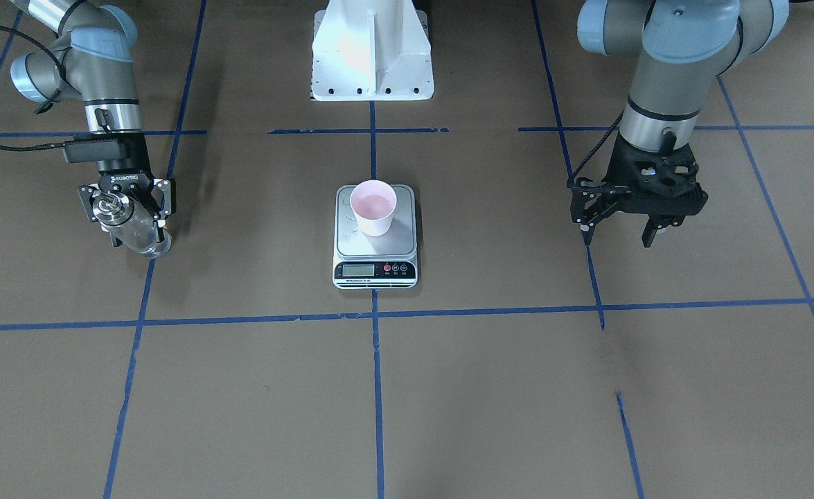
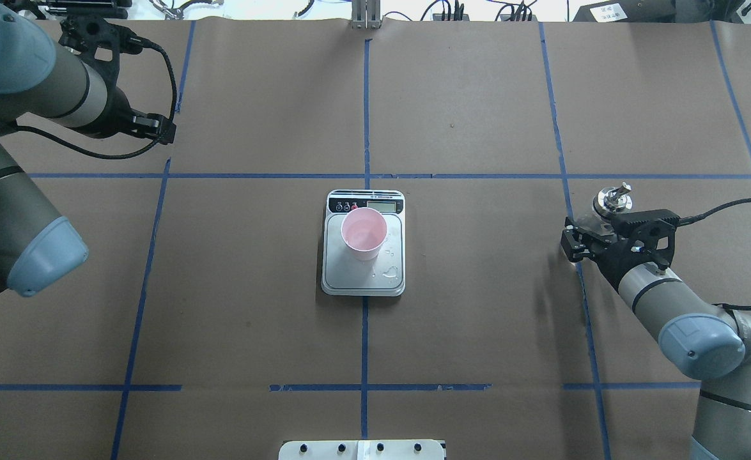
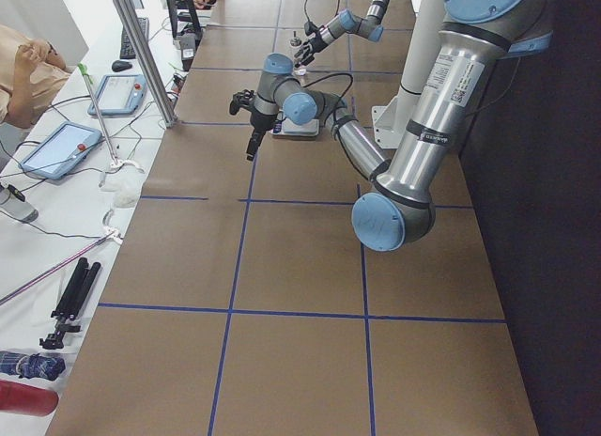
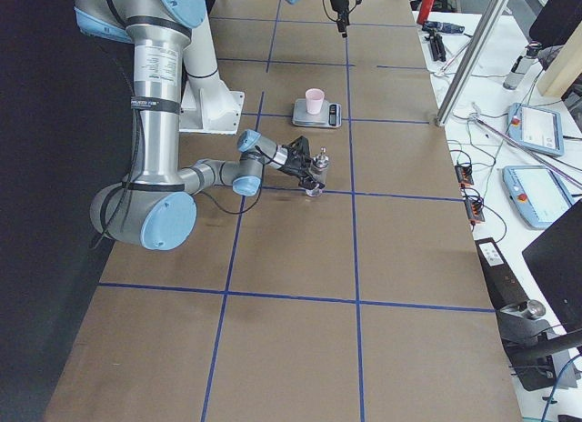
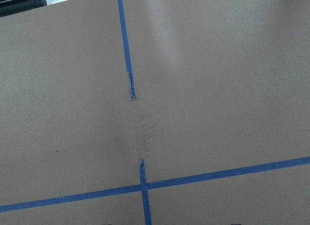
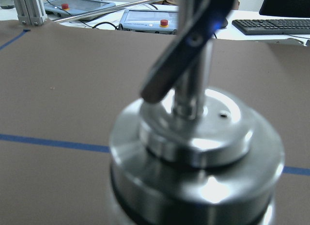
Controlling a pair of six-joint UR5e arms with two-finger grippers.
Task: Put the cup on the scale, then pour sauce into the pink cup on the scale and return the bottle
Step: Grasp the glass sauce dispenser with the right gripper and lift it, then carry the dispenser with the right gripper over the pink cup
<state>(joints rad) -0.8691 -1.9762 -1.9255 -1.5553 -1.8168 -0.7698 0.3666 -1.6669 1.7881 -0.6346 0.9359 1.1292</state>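
The pale pink cup (image 1: 373,206) stands upright on the scale's steel platform (image 1: 407,239), also in the overhead view (image 2: 363,233); a few clear drops lie on the platform beside it (image 2: 389,273). My right gripper (image 1: 129,220) is shut on the clear glass bottle (image 1: 145,235), far to the scale's side. The bottle's metal collar and spout (image 2: 611,200) point up and fill the right wrist view (image 6: 203,137). I cannot tell whether its base touches the table. My left gripper (image 1: 617,237) hangs open and empty above the paper on the other side.
The white robot base (image 1: 372,55) stands behind the scale. Blue tape lines (image 5: 140,186) cross the brown paper table cover. An aluminium post (image 4: 473,49) and desks with tablets (image 4: 536,126) line the operators' side.
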